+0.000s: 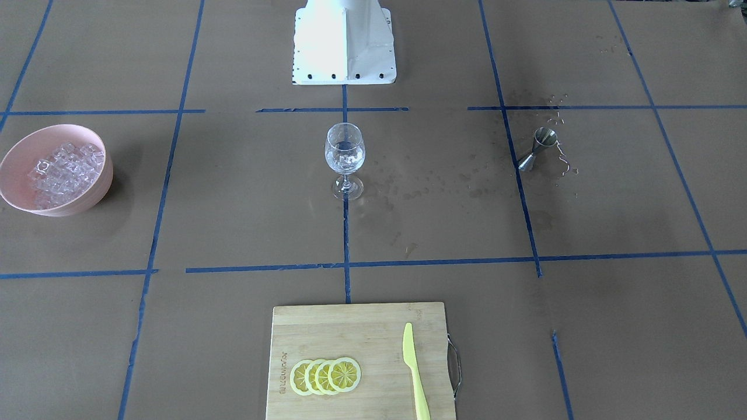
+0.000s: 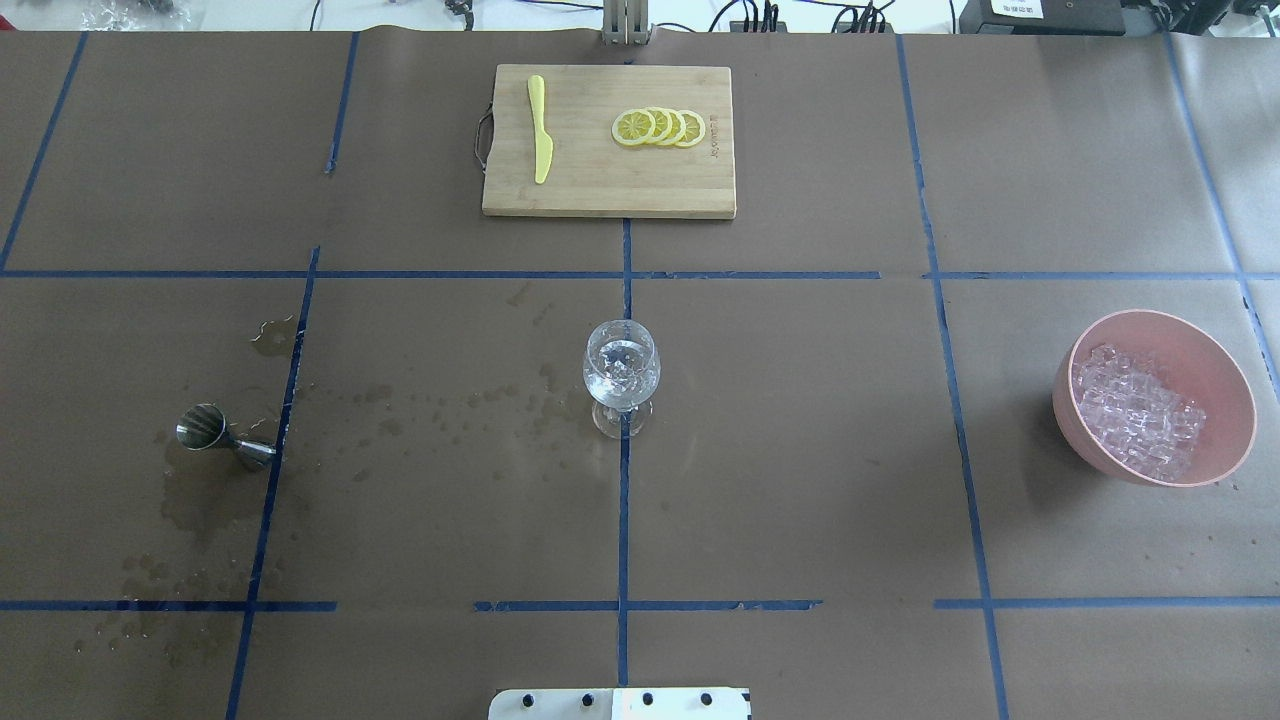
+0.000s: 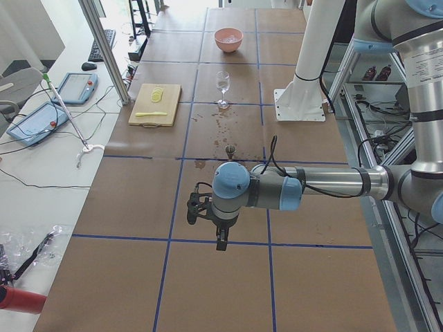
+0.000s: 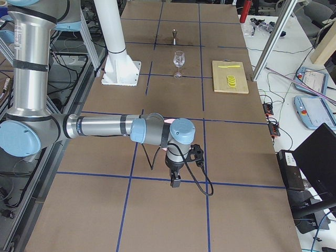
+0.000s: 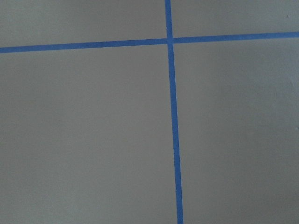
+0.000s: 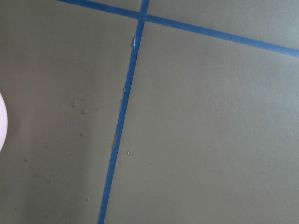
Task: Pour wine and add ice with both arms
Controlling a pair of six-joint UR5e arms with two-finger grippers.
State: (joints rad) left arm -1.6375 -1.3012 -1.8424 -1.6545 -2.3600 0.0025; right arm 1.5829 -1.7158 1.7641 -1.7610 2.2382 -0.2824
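Frankly, I cannot tell whether my left gripper (image 3: 220,242) or right gripper (image 4: 175,181) is apart or together; each hangs over bare table (image 2: 800,480). At ten o'clock the jigger (image 2: 215,433) sits amid wet spots. At twelve the wine glass (image 2: 621,375) holds some cubes. At two, the pink bowl (image 2: 1235,400) holds the ice (image 2: 1140,415). Farther at twelve lies the cutting board (image 2: 600,180).
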